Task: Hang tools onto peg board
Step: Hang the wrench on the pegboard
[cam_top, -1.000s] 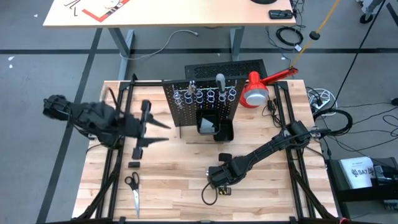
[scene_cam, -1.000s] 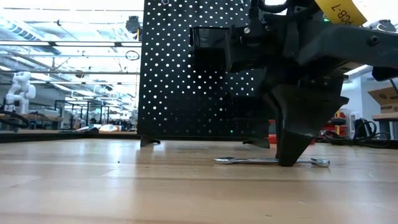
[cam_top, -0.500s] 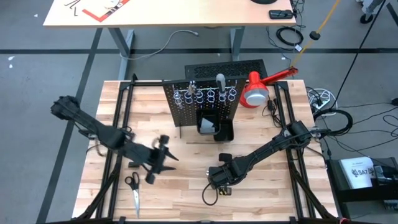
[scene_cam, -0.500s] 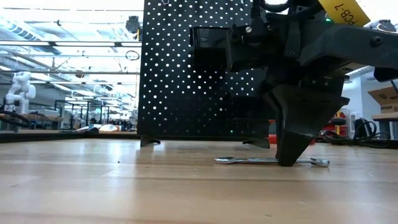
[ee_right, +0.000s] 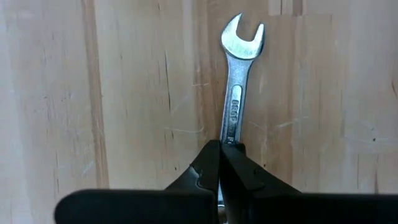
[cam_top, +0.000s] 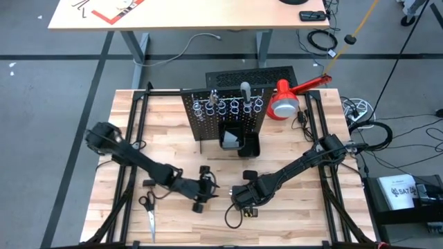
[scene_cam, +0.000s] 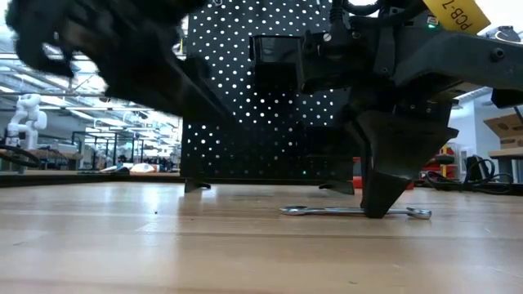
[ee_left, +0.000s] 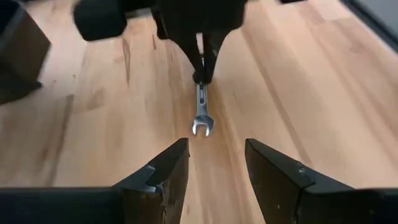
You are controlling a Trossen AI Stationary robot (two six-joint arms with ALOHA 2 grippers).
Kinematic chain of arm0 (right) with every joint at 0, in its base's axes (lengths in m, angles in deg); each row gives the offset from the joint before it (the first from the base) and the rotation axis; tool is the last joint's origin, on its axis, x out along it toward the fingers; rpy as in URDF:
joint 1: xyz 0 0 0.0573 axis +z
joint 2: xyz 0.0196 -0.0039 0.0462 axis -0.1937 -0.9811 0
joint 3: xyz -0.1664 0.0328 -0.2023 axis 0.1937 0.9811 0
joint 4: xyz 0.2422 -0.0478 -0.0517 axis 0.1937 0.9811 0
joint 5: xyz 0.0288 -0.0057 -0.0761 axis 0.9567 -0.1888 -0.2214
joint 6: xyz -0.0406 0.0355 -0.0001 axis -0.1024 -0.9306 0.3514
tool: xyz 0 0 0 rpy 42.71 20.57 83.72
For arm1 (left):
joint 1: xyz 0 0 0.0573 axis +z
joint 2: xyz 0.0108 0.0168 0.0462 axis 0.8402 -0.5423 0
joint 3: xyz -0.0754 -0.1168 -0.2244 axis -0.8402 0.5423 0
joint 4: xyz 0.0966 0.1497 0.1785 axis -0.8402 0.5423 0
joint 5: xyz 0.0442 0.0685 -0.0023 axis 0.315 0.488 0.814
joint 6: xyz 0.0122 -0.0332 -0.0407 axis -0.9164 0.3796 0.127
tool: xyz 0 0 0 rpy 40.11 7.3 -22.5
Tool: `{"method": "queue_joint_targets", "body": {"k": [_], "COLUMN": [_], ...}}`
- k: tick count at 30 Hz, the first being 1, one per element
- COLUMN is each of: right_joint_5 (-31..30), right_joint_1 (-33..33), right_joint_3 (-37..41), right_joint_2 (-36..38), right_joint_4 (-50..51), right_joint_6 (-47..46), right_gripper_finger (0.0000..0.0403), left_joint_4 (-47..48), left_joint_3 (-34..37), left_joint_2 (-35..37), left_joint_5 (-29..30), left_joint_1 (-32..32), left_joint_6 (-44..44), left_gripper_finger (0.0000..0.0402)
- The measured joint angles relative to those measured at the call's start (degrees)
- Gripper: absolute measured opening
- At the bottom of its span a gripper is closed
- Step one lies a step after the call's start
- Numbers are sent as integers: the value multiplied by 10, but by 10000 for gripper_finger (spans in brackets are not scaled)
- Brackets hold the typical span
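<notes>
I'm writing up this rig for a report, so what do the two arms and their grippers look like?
Both arms are matte black, built of slim jointed links. The left gripper has two dark, wedge-shaped fingers with flat inner faces. The right gripper has matching dark fingers tapering to narrow tips. In the low view a yellow tag with printed characters sits on the right arm. Black cables trail from the right arm's base.

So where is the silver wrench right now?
The wrench lies flat on the table in front of the peg board, pinched by the right gripper.
</notes>
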Motion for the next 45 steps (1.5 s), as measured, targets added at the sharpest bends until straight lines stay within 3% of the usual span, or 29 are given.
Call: {"method": "queue_joint_targets", "body": {"k": [7,16,45], "right_joint_5": [-2,-13,74], "right_joint_1": [0,-1,-20], "right_joint_3": [0,1,0], "right_joint_2": [4,20,22], "right_joint_4": [-9,-19,-91], "right_joint_6": [13,34,14], "right_gripper_finger": [1,0,0], "left_joint_4": [-119,-188,-205], "left_joint_3": [0,-2,-4], "left_joint_2": [-106,-167,-206], "left_joint_5": [-2,-1,-32], "left_joint_1": [10,19,34], "left_joint_6": [0,-2,-61], "left_gripper_finger": [169,169,164]}}
